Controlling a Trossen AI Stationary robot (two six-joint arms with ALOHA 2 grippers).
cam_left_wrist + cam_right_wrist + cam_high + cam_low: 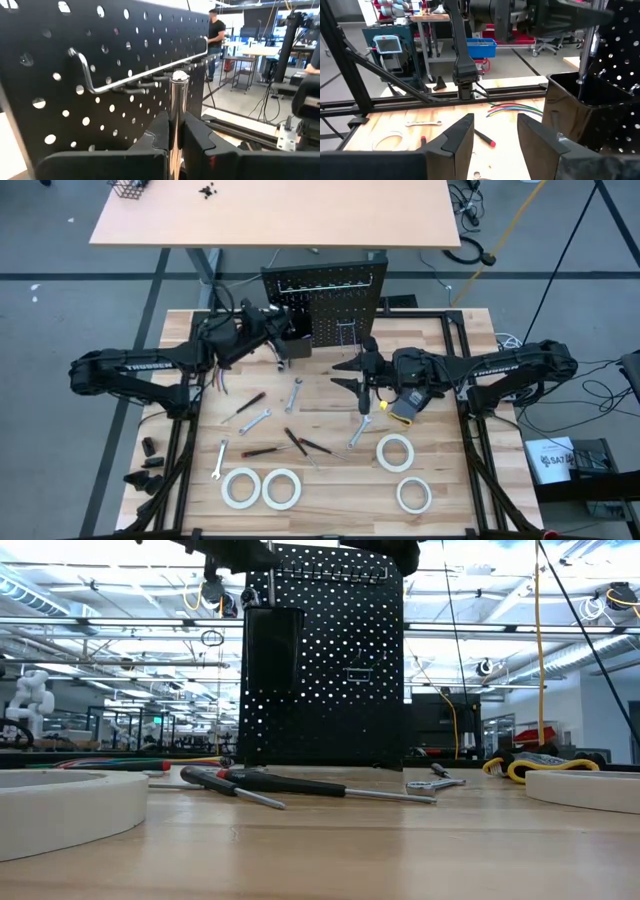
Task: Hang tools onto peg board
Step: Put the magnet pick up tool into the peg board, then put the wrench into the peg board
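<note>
The upright black perforated metal peg board (125, 60) looks matt, its bent steel wire hook (140, 75) bright and smooth. The polished chrome tool shaft (176, 115) shines glossily. The pale wooden table (400, 850) shows smooth grain. The small black bin (580, 120) seems glossy plastic, perhaps.

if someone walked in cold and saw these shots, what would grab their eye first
Probably the upright black peg board at the table's far edge, with the left gripper raised against it, shut on a shiny metal tool shaft just under a long wire hook. Next, the scatter on the wooden table: wrenches and screwdrivers mid-table and four white tape rolls along the near side. The right gripper hangs open and empty above the table's middle.
</note>
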